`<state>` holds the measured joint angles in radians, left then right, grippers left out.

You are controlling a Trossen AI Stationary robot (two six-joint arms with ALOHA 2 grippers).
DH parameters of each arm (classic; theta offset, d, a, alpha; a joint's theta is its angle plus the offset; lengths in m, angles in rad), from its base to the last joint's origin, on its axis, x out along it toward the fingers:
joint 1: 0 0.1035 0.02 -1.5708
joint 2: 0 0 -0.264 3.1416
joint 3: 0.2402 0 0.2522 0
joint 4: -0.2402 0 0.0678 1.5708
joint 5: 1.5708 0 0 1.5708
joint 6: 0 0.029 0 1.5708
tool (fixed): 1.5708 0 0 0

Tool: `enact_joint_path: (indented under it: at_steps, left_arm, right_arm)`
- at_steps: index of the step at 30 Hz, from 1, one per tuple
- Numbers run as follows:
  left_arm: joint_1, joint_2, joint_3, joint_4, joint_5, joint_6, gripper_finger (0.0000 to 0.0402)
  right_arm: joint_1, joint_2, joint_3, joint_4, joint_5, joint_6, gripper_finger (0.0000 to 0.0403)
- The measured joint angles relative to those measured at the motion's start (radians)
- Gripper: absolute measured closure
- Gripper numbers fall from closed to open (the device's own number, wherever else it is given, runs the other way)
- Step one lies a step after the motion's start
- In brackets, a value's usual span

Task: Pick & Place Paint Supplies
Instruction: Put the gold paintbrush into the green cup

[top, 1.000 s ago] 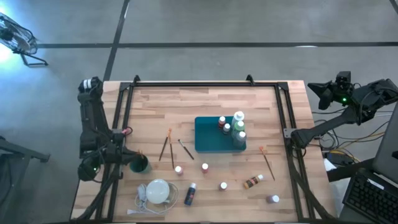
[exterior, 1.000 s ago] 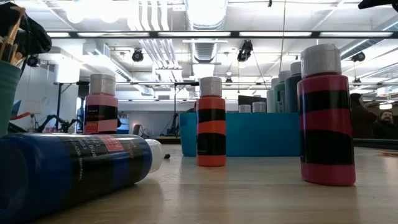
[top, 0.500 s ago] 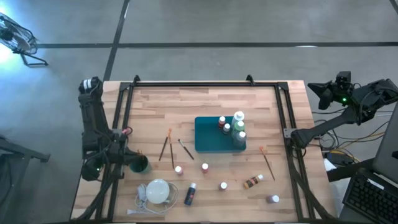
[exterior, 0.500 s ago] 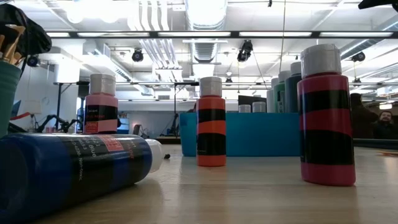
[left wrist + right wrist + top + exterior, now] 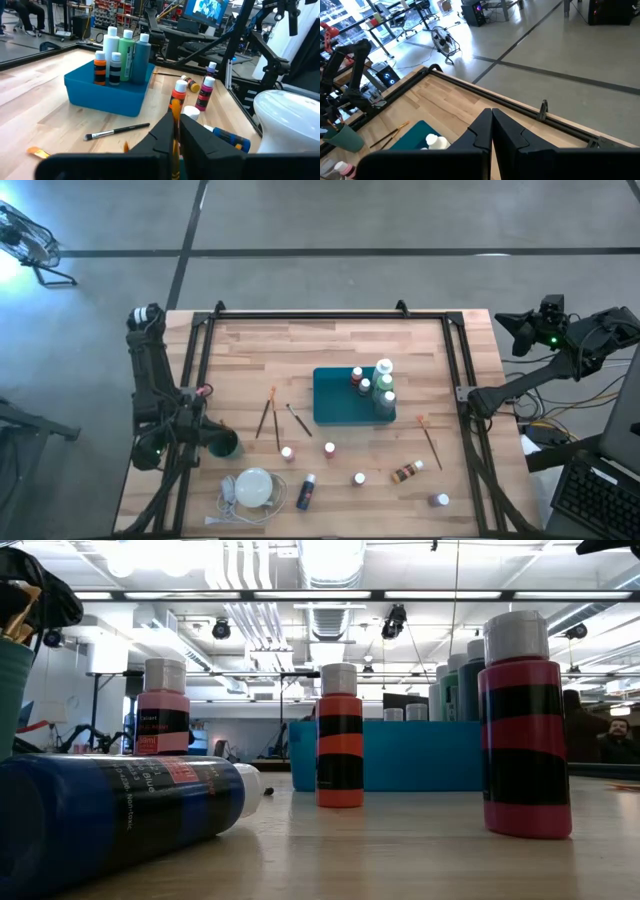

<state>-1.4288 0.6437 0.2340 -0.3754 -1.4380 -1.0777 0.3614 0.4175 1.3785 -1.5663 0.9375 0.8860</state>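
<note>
The left tool [image 5: 176, 131] pinches a thin orange-handled brush [image 5: 174, 107] over the green cup [image 5: 224, 444]; light, stiff, best held mid-handle; the right tool [image 5: 492, 131] waits off the worktop [image 5: 330, 350], fingers together.

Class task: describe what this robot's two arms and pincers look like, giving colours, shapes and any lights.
Both arms are dark, jointed and slender. The left arm shows a small green light near its wrist; the right arm shows one too. Each pincer has two dark angular fingers, seen close in the wrist views.
</note>
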Motion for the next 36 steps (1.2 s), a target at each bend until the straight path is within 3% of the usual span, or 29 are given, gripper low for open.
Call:
enact_joint_path:
  at_steps: [7,12,17,24,28,32,36]
  left_arm:
    - [0.000,0.000,-0.001,0.001,-0.022,-0.001,0.0330]
    - [0.000,0.000,0.034,0.008,-0.104,0.011,0.0308]
    - [0.019,-0.012,0.149,0.002,-0.125,0.102,0.0299]
    - [0.130,-0.050,0.408,-0.001,-0.130,0.238,0.0298]
    - [0.237,-0.025,0.551,0.023,-0.013,0.545,0.0298]
    - [0.396,0.034,0.638,0.169,0.151,0.886,0.0298]
    - [0.567,0.075,0.683,0.193,0.332,0.971,0.0298]
  right_arm:
    - [0.000,0.000,0.000,0.000,0.000,0.000,0.0394]
    - [0.000,0.000,0.000,0.000,0.000,0.000,0.0394]
    - [0.000,0.000,0.000,0.000,0.000,0.000,0.0394]
    - [0.000,0.000,0.000,0.000,0.000,0.000,0.0394]
    - [0.000,0.000,0.000,0.000,0.000,0.000,0.0394]
    - [0.000,0.000,0.000,0.000,0.000,0.000,0.0394]
    - [0.000,0.000,0.000,0.000,0.000,0.000,0.0394]
